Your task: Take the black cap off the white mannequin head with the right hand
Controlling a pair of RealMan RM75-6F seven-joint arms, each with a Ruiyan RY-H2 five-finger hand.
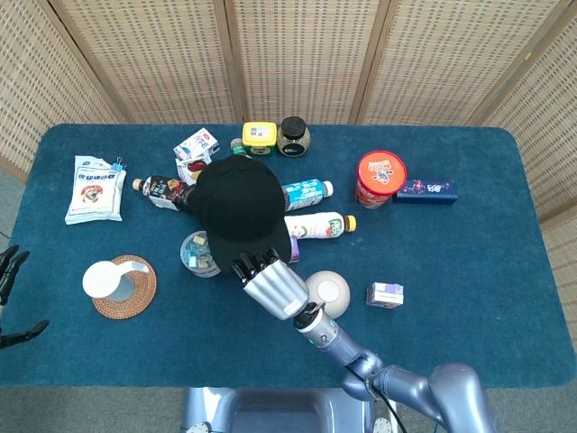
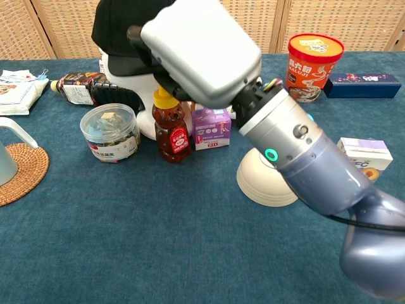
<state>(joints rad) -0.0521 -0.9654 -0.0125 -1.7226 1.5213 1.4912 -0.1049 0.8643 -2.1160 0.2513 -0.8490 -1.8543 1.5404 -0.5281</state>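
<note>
The black cap point(image 1: 236, 203) covers the white mannequin head, which the head view hides entirely. In the chest view the cap point(image 2: 120, 28) sits tilted back and raised at the front, with the white mannequin head point(image 2: 130, 85) showing beneath it. My right hand point(image 2: 199, 47) grips the cap's brim from the front, its fingers point(image 1: 248, 264) curled over the brim edge. The right hand point(image 1: 272, 285) reaches in from the near side. My left hand point(image 1: 9, 271) hangs off the table's left edge with dark fingers apart, holding nothing.
A honey bottle point(image 2: 167, 123), a purple carton point(image 2: 211, 128) and a clear jar point(image 2: 109, 132) crowd the mannequin's base. A white bowl point(image 2: 262, 180) lies under my right forearm. A red cup point(image 2: 312, 57), lying bottles point(image 1: 317, 225) and a mug on a coaster point(image 1: 113, 278) are around.
</note>
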